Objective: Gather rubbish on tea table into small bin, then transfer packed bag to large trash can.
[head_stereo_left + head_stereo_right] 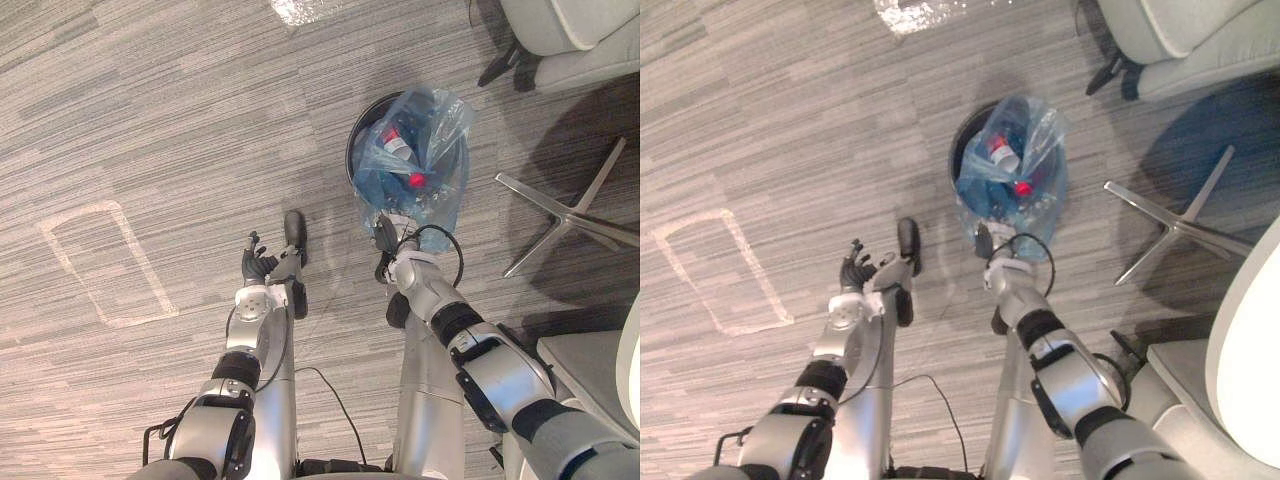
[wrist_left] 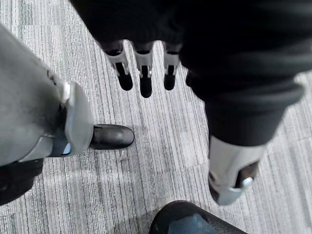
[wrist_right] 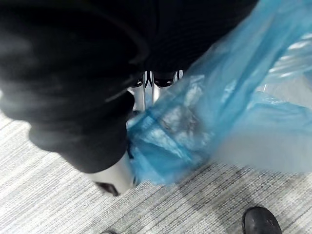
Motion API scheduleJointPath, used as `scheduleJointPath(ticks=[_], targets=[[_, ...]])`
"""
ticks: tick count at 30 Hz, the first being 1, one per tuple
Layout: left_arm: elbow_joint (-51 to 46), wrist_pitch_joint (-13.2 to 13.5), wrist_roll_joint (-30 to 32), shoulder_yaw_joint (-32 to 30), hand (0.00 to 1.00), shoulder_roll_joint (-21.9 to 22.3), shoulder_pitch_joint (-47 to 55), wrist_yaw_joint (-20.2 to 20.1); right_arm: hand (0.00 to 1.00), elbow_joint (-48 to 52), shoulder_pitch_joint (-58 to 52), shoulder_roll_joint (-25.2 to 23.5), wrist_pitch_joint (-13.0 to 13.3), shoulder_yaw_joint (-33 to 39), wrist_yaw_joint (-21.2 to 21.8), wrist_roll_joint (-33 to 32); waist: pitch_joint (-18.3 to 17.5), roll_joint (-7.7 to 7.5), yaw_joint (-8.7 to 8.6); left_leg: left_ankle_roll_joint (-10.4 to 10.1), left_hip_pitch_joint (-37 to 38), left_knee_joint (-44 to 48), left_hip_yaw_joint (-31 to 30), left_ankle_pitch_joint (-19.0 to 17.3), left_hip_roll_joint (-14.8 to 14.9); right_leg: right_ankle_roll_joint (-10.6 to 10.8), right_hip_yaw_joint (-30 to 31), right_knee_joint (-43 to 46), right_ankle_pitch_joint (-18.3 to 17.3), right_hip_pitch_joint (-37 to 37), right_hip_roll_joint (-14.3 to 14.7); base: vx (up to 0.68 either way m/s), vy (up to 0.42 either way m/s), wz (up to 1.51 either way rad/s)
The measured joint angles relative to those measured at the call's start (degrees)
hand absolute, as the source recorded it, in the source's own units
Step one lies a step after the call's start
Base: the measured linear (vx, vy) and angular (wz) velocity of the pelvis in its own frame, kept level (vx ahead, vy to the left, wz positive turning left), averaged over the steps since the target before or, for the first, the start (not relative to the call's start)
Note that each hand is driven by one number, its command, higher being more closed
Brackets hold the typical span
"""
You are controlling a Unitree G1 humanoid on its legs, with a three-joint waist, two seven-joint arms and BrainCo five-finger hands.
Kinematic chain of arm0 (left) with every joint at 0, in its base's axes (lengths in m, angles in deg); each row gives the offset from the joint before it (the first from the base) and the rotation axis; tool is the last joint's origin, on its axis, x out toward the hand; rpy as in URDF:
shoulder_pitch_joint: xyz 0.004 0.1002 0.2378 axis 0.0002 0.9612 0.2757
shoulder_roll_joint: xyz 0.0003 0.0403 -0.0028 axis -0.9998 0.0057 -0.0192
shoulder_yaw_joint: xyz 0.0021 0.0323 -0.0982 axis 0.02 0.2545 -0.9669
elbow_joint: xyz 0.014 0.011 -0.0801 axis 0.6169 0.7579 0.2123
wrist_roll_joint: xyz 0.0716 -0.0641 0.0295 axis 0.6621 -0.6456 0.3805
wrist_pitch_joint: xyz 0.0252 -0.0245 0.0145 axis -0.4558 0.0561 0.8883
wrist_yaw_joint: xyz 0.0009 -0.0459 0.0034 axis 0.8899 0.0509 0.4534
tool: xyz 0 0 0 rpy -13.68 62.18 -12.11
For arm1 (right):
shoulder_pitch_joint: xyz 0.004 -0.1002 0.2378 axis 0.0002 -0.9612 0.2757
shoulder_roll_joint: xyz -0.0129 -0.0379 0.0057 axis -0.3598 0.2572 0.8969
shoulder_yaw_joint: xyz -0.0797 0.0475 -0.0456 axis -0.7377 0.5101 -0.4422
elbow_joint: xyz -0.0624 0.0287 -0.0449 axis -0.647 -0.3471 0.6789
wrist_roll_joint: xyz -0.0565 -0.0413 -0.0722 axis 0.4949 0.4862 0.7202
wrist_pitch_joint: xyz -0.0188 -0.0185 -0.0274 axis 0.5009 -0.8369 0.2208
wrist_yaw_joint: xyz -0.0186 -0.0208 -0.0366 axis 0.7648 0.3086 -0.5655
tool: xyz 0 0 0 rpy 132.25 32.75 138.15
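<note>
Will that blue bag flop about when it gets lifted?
Probably floppy: the bag is thin, crumpled film bunched at the right hand. Its load may shift, since bottles lie loose inside.

The bag (image 1: 415, 150) sits in the bin (image 1: 356, 128) on the floor (image 1: 200, 100), spilling over the near rim, where the right hand (image 1: 386, 236) meets it. The left hand (image 1: 262, 266) hangs left of the bin. A table base (image 1: 570, 215) lies to the right, and a taped outline (image 1: 105, 265) well to the left.

The blue bag (image 1: 415, 150) hides most of the black bin (image 1: 353, 138) under it and part of the right robot hand (image 1: 385, 235), and the view's edge crops a chair (image 1: 560, 25).
</note>
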Motion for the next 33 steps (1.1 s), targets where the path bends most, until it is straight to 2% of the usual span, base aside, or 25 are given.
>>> scheduleJointPath(ticks=[7,14,18,19,23,24,27,33], targets=[[-2.06,-0.37,0.08,1.4,0.0,0.17,1.09,-0.47,1.0,7.72,-4.41,-0.04,0.31,-0.05,-0.05,-0.43,-0.32,-0.01,0.16,0.01,3.93,0.12,0.69,-0.28,0.84,-0.03,0.0,-0.54,0.01,4.14,0.5,-0.02,-0.02,-0.04],[-1.89,-2.01,1.6,2.48,0.0,0.21,5.92,-2.1,1.0,17.79,-14.84,-0.21,0.5,-0.07,0.65,-2.42,-0.46,-0.11,0.03,-0.16,14.05,0.61,1.16,-2.55,1.58,0.19,-0.07,-2.2,-0.9,14.92,1.13,0.0,-0.016,-0.08],[-0.44,-2.68,2.58,3.42,0.0,-0.09,9.62,-2.74,1.0,23.82,-20.64,-0.48,0.77,-0.19,1.66,-4.35,-0.68,-0.28,-0.23,-0.31,22.89,-2.01,2.27,-2.92,1.69,0.38,-0.01,-5.23,-1.13,23.4,1.34,0.05,-0.026,-0.04],[-0.12,-2.78,3.08,3.47,0.0,-0.1,10.84,-2.75,1.0,25.89,-22.53,-0.52,0.78,-0.41,2.15,-4.88,-1.33,-0.41,-0.39,-0.4,24.91,-2.77,2.41,-2.97,1.72,0.49,-0.06,-6.28,-1.06,25.48,1.54,0.06,-0.028,-0.07],[2.24,-3.44,4.07,4.64,0.0,-1.02,15.46,-3.09,1.0,32.08,-28.52,-2.15,1.29,-0.41,3.17,-7.34,-5.01,-2.53,-0.72,-1.12,33.17,-6.88,3.88,-2.84,1.87,1.04,0.66,-11.09,-0.5,33.17,2.52,0.1,-0.028,-0.15],[3.95,-3.77,4.56,6.01,0.0,-1.64,16.61,-3.74,1.0,32.09,-29.28,-2.26,1.9,-0.45,3.29,-8.36,-7.05,-3.09,-1.04,-1.2,35.08,-8.64,4.16,-2.8,1.75,1.3,0.92,-13.12,-0.13,34.98,2.83,0.11,-0.014,-0.15],[8.67,-4.16,5.73,8.25,0.0,-2.88,18.34,-4.19,1.0,32.09,-29.46,-2.11,2.76,-0.21,4.58,-11.05,-9.97,-4.34,-1.6,-1.67,41.04,-13.61,5.4,-1.97,1.52,1.9,1.9,-19.72,2.1,40.65,3.78,0.12,0.001,-0.22],[11.23,-5.03,7.86,7.86,0.0,-3.9,21.74,-5.11,1.0,32.95,-30.62,-2.09,3.17,3.57,6.34,-13.98,-12.64,-4.33,-2.31,-2.19,47.98,-18.74,6.4,-0.65,0.79,2.56,2.21,-27.52,5.2,48.43,4.66,0.12,0.022,-0.08]])
